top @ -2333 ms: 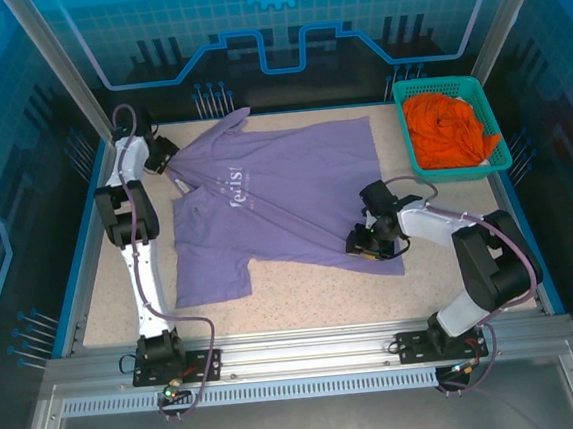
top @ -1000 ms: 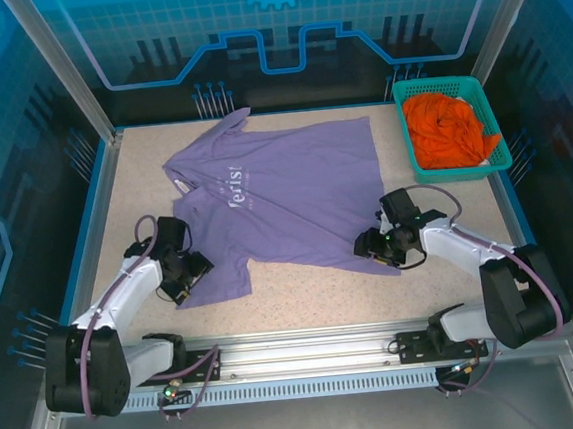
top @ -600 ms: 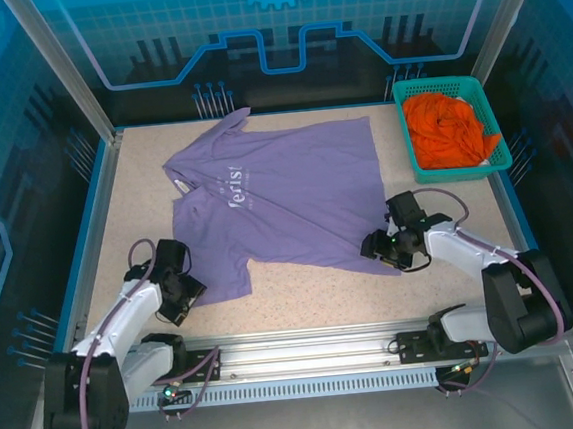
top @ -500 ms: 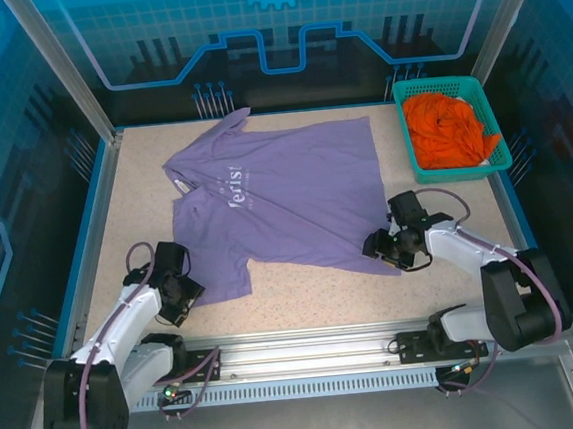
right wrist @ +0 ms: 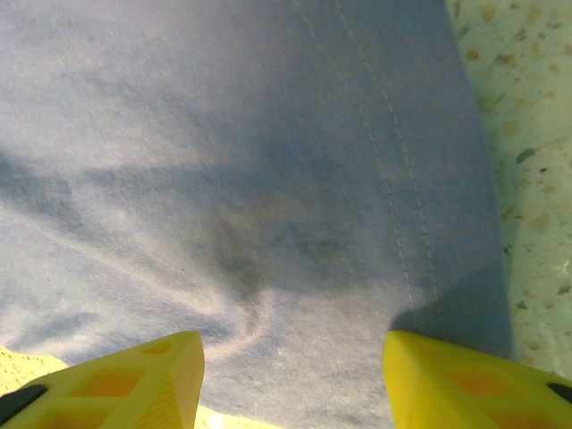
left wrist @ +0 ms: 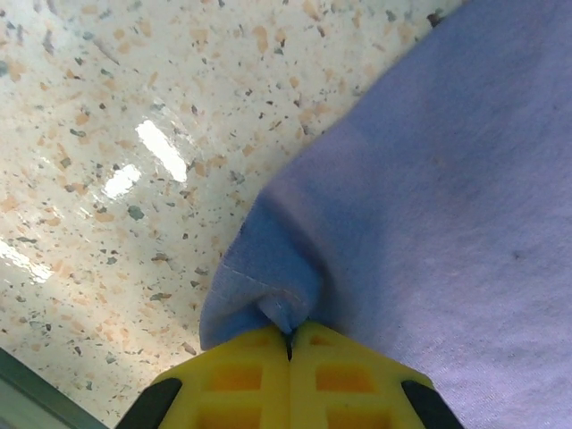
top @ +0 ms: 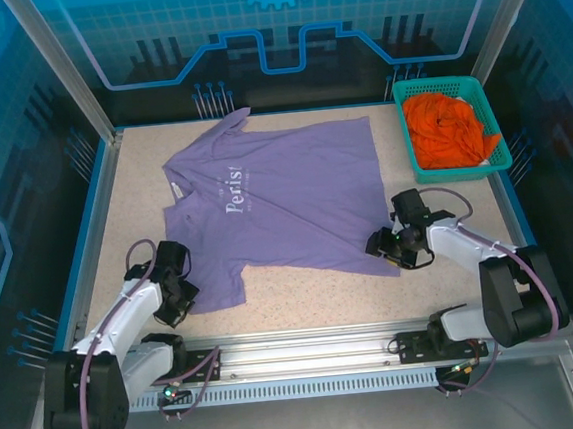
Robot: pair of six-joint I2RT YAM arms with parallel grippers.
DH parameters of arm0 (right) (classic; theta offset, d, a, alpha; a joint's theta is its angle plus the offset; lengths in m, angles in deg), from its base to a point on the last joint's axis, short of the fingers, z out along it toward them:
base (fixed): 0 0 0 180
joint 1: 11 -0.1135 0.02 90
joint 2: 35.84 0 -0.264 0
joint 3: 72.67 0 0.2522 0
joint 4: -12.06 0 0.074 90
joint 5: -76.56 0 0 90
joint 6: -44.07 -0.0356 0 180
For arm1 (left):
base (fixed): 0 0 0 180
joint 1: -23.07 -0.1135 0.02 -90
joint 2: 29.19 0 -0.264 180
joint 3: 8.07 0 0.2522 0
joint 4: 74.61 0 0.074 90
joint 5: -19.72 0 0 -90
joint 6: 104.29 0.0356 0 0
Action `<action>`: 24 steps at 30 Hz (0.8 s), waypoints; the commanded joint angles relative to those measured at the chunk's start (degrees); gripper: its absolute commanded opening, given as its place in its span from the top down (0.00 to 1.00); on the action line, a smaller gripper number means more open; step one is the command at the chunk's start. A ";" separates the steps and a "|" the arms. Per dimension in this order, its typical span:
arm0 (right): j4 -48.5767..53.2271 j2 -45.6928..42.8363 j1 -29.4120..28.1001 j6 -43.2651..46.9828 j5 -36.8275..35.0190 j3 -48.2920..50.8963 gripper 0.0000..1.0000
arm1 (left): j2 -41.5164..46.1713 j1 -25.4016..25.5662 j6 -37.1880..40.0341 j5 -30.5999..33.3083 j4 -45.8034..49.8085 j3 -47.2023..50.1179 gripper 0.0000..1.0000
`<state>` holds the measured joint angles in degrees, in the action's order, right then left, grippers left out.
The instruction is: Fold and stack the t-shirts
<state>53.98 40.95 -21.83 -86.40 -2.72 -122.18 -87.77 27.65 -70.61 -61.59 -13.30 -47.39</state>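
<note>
One orange t-shirt (top: 450, 128) lies in the teal basket (top: 436, 83); left tool (left wrist: 289, 338) pinches the purple t-shirt (top: 285, 200), right tool (right wrist: 293, 357) spread.

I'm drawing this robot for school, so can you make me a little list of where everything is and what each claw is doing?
purple shirt: spread flat on the table
orange shirt: bunched in the teal basket
left claw: shut, pinching the purple shirt's corner
right claw: open over the purple shirt's hem
</note>
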 commanded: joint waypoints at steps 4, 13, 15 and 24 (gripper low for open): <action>4.95 3.41 1.94 -0.59 -0.68 -2.58 0.44 | 3.01 2.98 -1.12 -2.73 2.24 -0.47 1.00; 7.68 2.93 2.13 -3.32 -1.12 -0.02 0.47 | 13.08 13.55 -13.81 -2.45 17.01 -2.23 1.00; 8.92 1.45 2.22 -4.41 -2.11 0.54 0.47 | 14.43 14.15 -15.13 -1.71 20.24 -3.35 1.00; 12.12 -7.44 4.62 -4.46 -2.15 1.94 0.43 | 19.76 14.45 -16.14 -1.30 25.57 -7.54 1.00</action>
<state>63.07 35.55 -18.60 -90.97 -4.86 -120.17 -68.10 41.68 -85.84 -61.05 -0.99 -49.07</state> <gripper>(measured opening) 0.560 0.052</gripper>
